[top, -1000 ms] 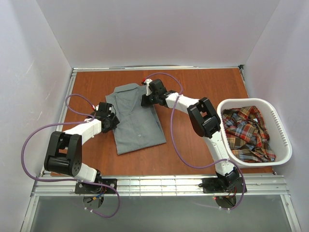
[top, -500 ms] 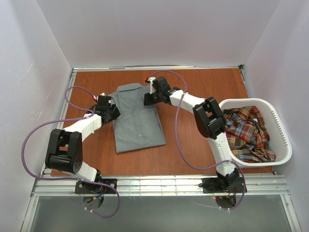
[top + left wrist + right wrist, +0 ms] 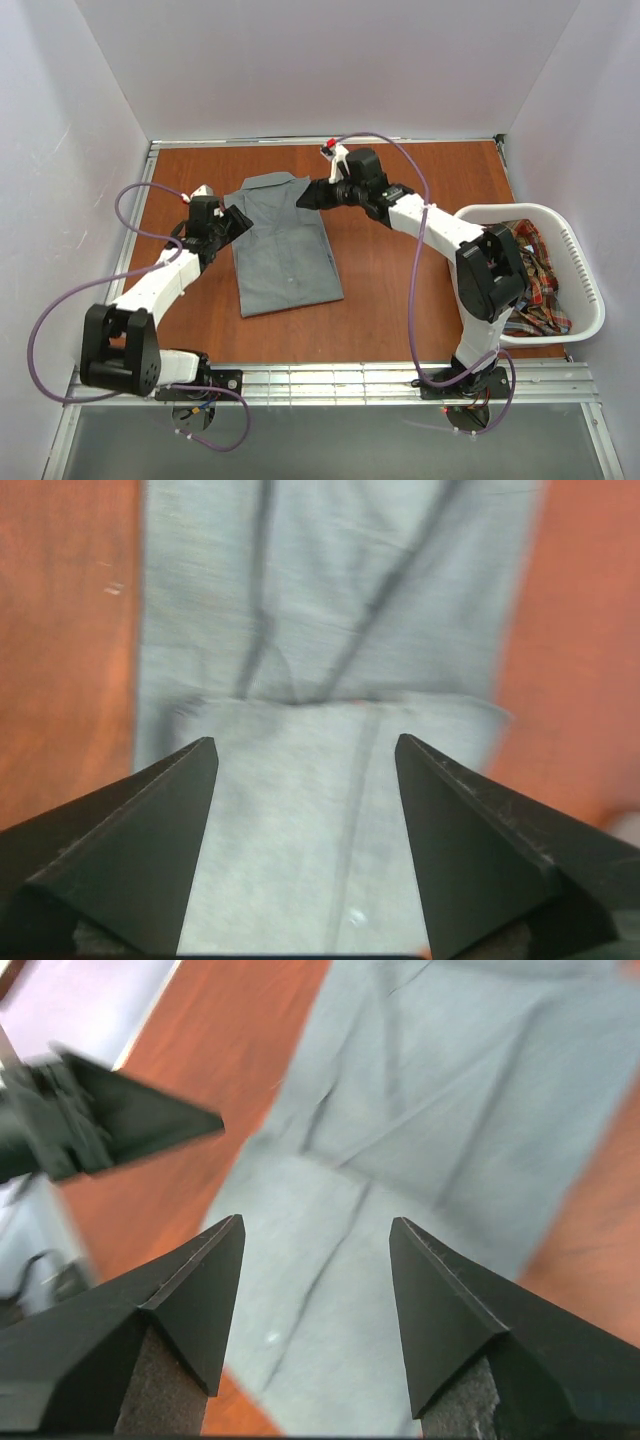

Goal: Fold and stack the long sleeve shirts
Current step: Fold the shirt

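Observation:
The grey long sleeve shirt (image 3: 284,248) lies folded into a narrow rectangle on the brown table, collar toward the far side. My left gripper (image 3: 234,220) hovers at its upper left edge, open and holding nothing; in the left wrist view its gripper (image 3: 305,742) has the grey shirt (image 3: 330,630) flat below. My right gripper (image 3: 306,197) is open over the collar end; in the right wrist view its gripper (image 3: 318,1220) is above the grey shirt (image 3: 440,1110) and empty. The plaid shirt (image 3: 541,268) lies crumpled in the basket, partly hidden by my right arm.
The white slotted laundry basket (image 3: 590,300) stands at the table's right edge. The brown table (image 3: 400,290) is walled by white panels on three sides. My left gripper's fingers (image 3: 130,1120) show in the right wrist view, across the shirt.
Both grippers have opened and let go of the grey shirt. The left arm rose, the right arm rose higher, and the shirt still lies as wide as before.

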You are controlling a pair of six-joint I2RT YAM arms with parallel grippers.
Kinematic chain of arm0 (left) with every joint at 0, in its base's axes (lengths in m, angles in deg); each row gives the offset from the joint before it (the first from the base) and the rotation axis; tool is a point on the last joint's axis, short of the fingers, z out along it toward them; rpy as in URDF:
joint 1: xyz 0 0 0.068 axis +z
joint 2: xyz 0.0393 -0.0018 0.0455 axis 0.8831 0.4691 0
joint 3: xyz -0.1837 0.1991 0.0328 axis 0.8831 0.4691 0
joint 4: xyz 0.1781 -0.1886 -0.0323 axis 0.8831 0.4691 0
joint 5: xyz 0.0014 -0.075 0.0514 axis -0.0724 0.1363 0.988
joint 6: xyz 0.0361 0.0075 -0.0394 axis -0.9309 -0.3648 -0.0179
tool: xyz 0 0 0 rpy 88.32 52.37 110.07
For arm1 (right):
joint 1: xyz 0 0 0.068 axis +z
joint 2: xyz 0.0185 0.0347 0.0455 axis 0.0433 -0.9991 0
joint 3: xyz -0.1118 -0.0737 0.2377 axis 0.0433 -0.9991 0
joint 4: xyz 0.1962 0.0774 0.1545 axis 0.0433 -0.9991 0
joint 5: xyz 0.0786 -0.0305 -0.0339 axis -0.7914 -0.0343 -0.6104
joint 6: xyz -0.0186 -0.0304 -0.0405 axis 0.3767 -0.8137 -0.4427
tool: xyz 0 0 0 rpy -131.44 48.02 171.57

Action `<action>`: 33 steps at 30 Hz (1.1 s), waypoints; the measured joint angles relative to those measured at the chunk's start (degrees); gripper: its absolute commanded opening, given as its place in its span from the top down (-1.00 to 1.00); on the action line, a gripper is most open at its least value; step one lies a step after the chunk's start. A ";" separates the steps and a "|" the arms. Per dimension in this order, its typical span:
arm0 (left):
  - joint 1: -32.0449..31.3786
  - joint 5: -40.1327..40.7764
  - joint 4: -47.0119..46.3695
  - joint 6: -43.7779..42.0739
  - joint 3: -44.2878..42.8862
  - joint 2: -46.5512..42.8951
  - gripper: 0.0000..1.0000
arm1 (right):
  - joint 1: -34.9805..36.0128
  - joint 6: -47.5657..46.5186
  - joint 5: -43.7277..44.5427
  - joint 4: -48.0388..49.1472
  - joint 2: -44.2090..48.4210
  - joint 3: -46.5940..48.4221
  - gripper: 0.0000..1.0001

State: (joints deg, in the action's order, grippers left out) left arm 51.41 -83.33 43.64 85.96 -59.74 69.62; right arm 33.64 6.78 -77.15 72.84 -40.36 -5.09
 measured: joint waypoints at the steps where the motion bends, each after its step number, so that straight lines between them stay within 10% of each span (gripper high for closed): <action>1: 0.00 -1.07 -0.70 1.20 0.94 -2.08 -0.20 | 0.00 1.97 -2.03 2.78 0.31 -2.82 -0.12; 9: -0.13 -5.46 -11.52 7.21 6.38 3.34 0.28 | 0.94 13.29 -11.82 19.37 -9.27 -13.86 -0.11; 17: 0.85 -4.63 -21.51 10.54 8.50 14.36 0.35 | -1.31 16.85 -12.09 32.41 -15.19 -20.13 -0.10; 27: 1.18 -5.33 -18.62 8.61 6.75 11.02 -0.52 | -5.62 15.76 -12.92 31.91 -7.45 -25.99 -0.11; 33: -1.73 -6.16 -8.59 10.34 7.41 -7.37 -0.34 | 0.39 15.58 -16.59 29.35 4.96 -29.42 -0.10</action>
State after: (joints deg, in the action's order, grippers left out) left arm 49.68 -89.49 35.05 96.30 -52.33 62.25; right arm 34.03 22.37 -93.74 102.19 -35.40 -34.51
